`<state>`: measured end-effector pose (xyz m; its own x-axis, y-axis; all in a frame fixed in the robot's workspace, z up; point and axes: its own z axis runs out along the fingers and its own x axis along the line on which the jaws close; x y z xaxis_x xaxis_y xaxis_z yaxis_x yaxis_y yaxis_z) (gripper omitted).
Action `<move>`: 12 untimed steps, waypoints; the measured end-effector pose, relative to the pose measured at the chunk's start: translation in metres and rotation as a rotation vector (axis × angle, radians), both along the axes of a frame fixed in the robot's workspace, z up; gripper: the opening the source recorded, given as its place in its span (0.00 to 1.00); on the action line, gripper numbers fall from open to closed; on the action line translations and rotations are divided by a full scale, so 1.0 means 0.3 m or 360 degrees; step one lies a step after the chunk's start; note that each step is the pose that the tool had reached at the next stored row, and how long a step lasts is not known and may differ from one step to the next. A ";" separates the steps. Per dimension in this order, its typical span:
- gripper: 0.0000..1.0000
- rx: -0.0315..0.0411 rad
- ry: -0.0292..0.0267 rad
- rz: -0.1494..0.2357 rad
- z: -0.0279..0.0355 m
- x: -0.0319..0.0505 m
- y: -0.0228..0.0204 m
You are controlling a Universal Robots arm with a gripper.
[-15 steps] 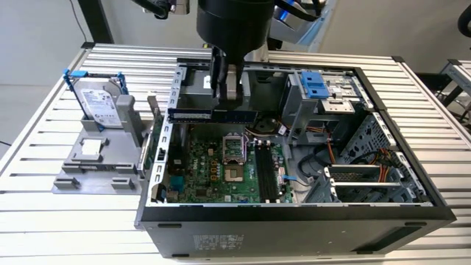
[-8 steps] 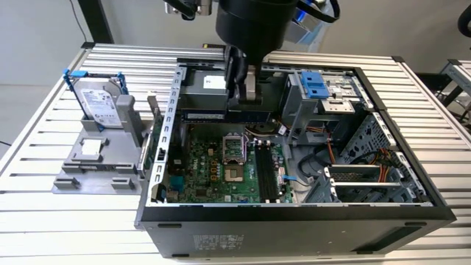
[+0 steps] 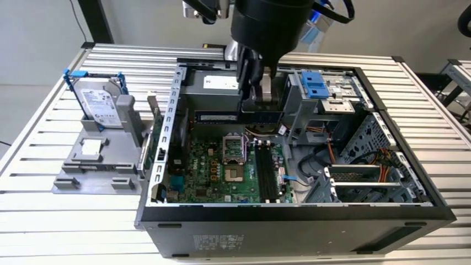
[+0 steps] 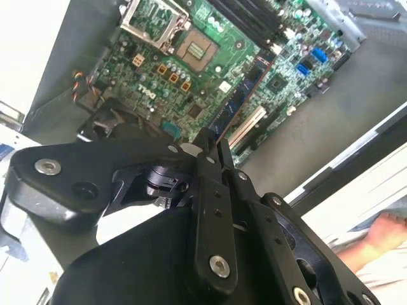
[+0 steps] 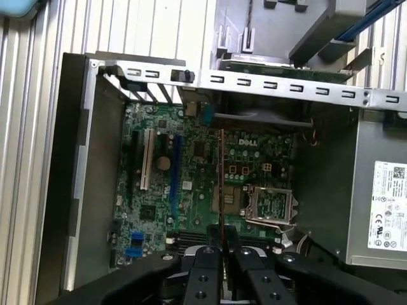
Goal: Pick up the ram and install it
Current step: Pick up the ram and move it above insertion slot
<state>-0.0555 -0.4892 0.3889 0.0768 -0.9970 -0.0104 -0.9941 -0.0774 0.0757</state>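
Observation:
My gripper (image 3: 261, 112) hangs inside the open computer case (image 3: 294, 215), shut on the ram (image 3: 218, 117). The ram is a dark green-blue stick held level above the motherboard (image 3: 213, 171), near the case's far wall. The first wrist view shows the ram edge-on: it runs out as a thin strip (image 5: 220, 171) from between the black fingers (image 5: 205, 259), and in the second wrist view the ram (image 4: 240, 100) points over the board from the gripper (image 4: 213, 149). The long black memory slots (image 3: 268, 172) lie below and nearer the case's front, apart from the stick.
A silver hard drive in a blue frame (image 3: 99, 104) stands on a grey holder (image 3: 96, 163) at the exterior view's left, outside the case. Drive cages and cables (image 3: 353, 165) take up the case's right half. A person's hand (image 4: 381, 235) rests beyond the case edge.

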 end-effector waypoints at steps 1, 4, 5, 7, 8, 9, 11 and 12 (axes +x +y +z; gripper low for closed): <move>0.00 0.0000 -0.00101 0.0002 -0.001 0.005 0.000; 0.00 0.0000 -0.00416 0.0005 -0.003 0.020 0.000; 0.00 0.0000 -0.00514 0.0006 -0.004 0.027 0.000; 0.00 -0.0001 -0.00662 0.0006 -0.006 0.041 0.000; 0.00 -0.0001 -0.00721 0.0005 -0.007 0.049 0.000; 0.00 -0.0002 -0.00765 0.0006 -0.008 0.057 0.000; 0.00 -0.0002 -0.00799 0.0000 -0.012 0.073 0.000; 0.00 -0.0002 -0.00799 -0.0005 -0.013 0.080 0.001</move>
